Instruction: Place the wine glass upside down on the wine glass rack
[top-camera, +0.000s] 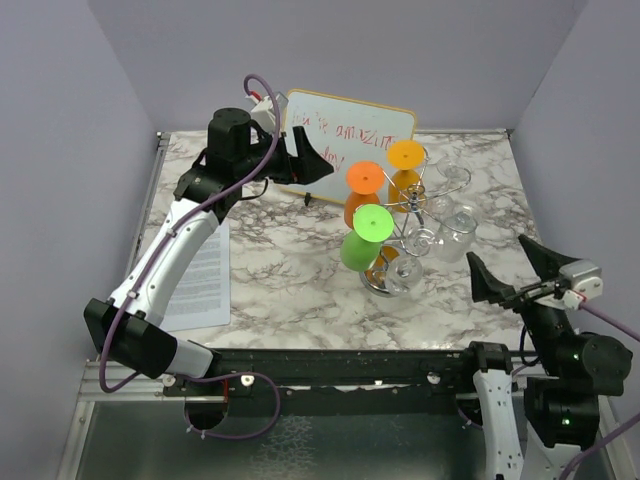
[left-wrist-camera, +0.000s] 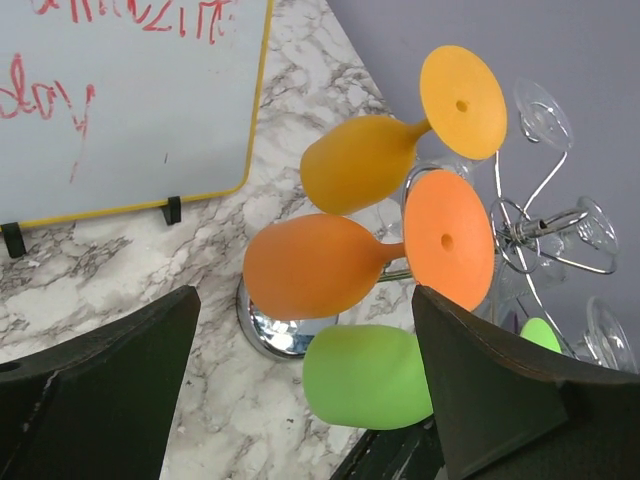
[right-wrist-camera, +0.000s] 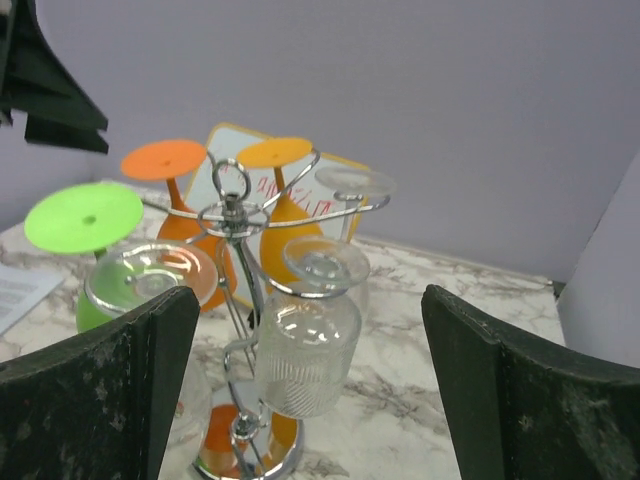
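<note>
- Hanging bowl-down on the wine glass rack (left-wrist-camera: 262, 325), at mid-surface just near of the whiteboard (top-camera: 350, 130), are a green wine glass (top-camera: 360, 250), an orange wine glass (left-wrist-camera: 315, 265), a yellow wine glass (left-wrist-camera: 360, 160) and clear glasses (right-wrist-camera: 305, 340).
- The left hand (left-wrist-camera: 305, 297) hovers far-left of the rack, fingers apart and empty.
- The right hand (top-camera: 500, 252) is moving near-right, also apart and empty.
- The placing step looks done; next, both arms need to clear off without knocking the rack.

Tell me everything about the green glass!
The green glass looks like matte, opaque lime plastic or silicone. It has a rounded bowl, a short stem and a flat round foot with a tiny dot in the middle. It hangs upside down from the silver wire rack, foot on top.
</note>
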